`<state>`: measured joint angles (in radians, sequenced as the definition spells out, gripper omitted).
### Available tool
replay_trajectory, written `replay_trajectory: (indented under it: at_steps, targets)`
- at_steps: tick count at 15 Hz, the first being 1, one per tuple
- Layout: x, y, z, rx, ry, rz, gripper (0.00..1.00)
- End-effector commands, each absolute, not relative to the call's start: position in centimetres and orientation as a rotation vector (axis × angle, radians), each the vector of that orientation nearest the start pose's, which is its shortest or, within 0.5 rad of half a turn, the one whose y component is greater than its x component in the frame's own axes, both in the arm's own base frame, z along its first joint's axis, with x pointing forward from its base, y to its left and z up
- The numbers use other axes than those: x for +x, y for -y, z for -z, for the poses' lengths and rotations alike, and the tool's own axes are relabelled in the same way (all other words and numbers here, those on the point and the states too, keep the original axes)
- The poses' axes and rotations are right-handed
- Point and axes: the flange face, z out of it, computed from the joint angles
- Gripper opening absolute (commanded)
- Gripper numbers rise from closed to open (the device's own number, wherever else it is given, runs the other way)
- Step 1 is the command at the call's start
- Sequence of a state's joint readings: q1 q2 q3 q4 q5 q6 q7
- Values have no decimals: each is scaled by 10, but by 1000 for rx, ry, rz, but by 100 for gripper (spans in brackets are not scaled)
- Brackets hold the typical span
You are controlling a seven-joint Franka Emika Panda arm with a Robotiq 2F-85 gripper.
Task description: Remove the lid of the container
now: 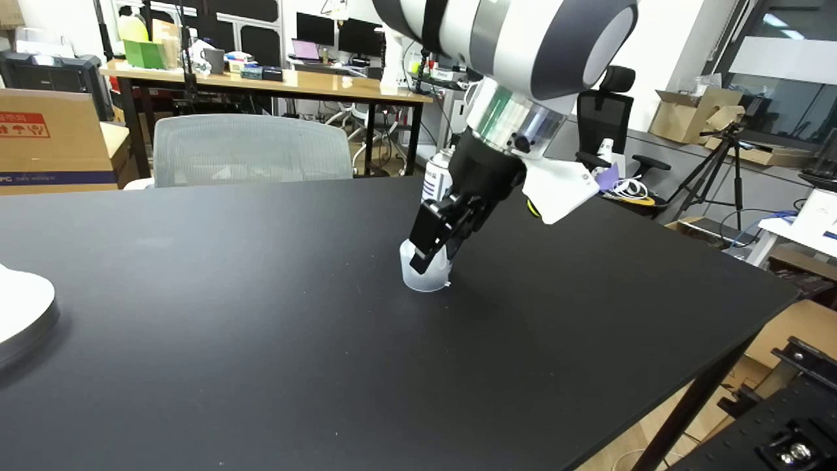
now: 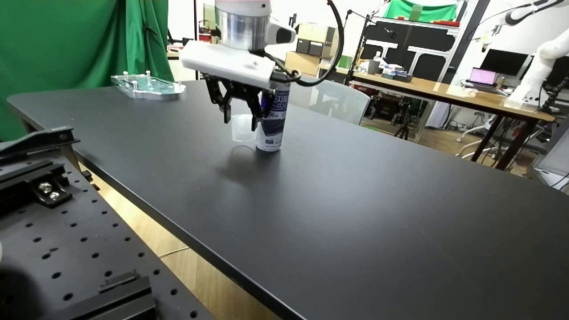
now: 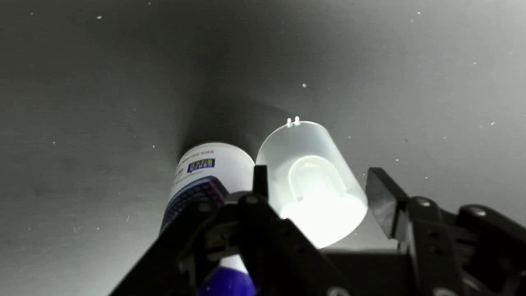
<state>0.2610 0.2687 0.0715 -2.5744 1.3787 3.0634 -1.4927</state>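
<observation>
The lid (image 1: 418, 280), a translucent white cap, is held in my gripper just above the table beside the container. It also shows in an exterior view (image 2: 243, 131) and in the wrist view (image 3: 306, 164). The container (image 2: 271, 131), a tall slim white canister with a blue label, stands upright; in an exterior view (image 1: 436, 175) my gripper partly covers it. In the wrist view the container (image 3: 218, 164) is just left of the lid. My gripper (image 3: 318, 183) is closed on the lid, one finger on each side; the left finger is between lid and container. It also shows in both exterior views (image 1: 435, 258) (image 2: 240, 123).
A white rounded plate (image 1: 26, 304) lies at the table's left edge. A flat plate with upright posts (image 2: 149, 86) lies at the far left; I cannot tell whether both are the same. A perforated black board (image 2: 84, 249) adjoins the table. A chair (image 1: 252, 150) stands behind the table.
</observation>
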Motion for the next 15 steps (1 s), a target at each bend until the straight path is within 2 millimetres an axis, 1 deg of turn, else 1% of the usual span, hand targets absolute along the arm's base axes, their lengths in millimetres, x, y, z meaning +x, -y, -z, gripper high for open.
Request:
replay_trajectory:
  at_steps: [1,2,3,5,6,8,11,15]
  targets:
    - [412,-55,-152,-2903,636,401,37]
    - [410,-54,-147,-2897,633,386,87]
    - [409,-54,-145,-2896,633,385,89]
    - [405,-55,-146,-2891,646,388,98]
    - [401,-56,-145,-2897,651,377,100]
    - [387,-61,-151,-2903,677,359,100]
    - [365,-66,-162,-3010,701,361,100]
    - [330,-67,-169,-3117,768,350,100]
